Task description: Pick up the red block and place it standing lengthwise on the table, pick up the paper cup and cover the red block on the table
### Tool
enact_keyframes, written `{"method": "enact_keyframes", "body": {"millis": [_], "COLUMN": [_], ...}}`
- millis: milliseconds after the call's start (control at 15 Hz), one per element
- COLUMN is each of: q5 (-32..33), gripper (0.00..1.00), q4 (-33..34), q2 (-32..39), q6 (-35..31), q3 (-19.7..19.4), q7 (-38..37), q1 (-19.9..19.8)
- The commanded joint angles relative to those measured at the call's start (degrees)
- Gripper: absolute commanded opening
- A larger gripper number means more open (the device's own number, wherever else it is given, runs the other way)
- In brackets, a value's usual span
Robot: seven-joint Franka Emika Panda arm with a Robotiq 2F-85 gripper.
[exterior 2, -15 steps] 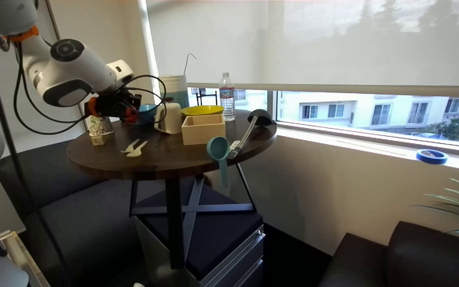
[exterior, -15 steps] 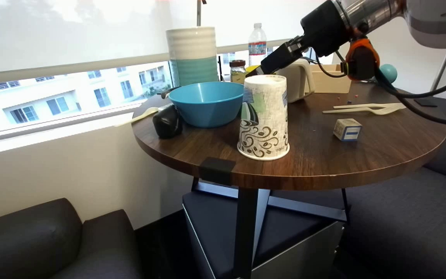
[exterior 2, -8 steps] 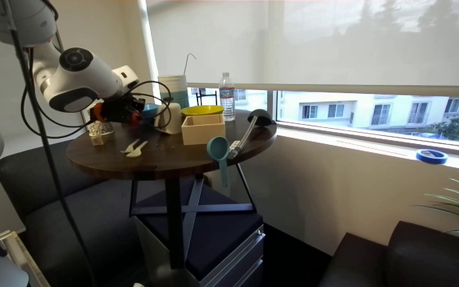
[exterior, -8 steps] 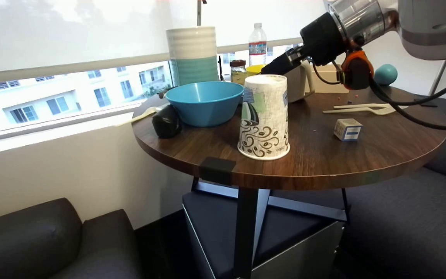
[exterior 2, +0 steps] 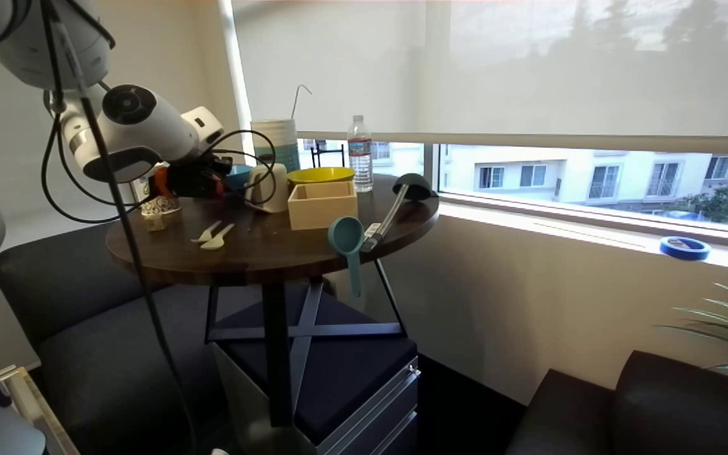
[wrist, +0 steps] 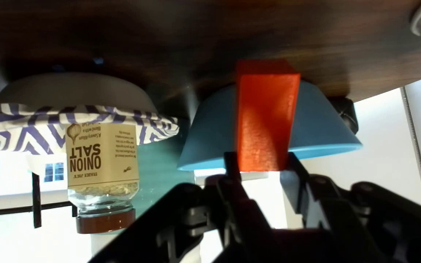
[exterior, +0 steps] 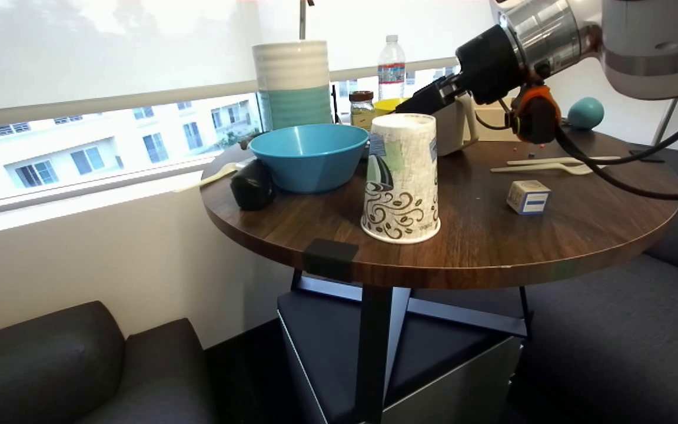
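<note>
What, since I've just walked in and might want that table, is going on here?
A robot arm has its gripper shut on one end of a red block, the other end pointing down toward the table; whether it touches, I can't tell. The paper cup stands upside down on the table, apart from the block, so the covering step is not yet done. A blue bowl and a small cube are also on the table.
</note>
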State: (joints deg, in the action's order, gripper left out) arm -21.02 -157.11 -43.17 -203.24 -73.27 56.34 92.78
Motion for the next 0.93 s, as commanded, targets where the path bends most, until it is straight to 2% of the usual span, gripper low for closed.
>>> {"method": "enact_keyframes", "body": {"millis": [0,267,333,400,867], "q5": [1.4,1.2,1.2,1.2,0.9], "gripper": [0.08,0.08,0.23,0.08,0.08], "q4": [0.0,0.0,0.0,0.0,0.0], "q2": [-6.2,-9.3,-10.1,-10.8,-14.9], "q6": [-1.9,-2.5,-2.6,-2.8,-3.7], "q3": [-2.1,-3.2,-3.5,-3.8,-4.7], "q7": [4.6,7.9,8.7,9.5,14.1], "q1": [1.7,2.1,2.3,2.5,3.9]}}
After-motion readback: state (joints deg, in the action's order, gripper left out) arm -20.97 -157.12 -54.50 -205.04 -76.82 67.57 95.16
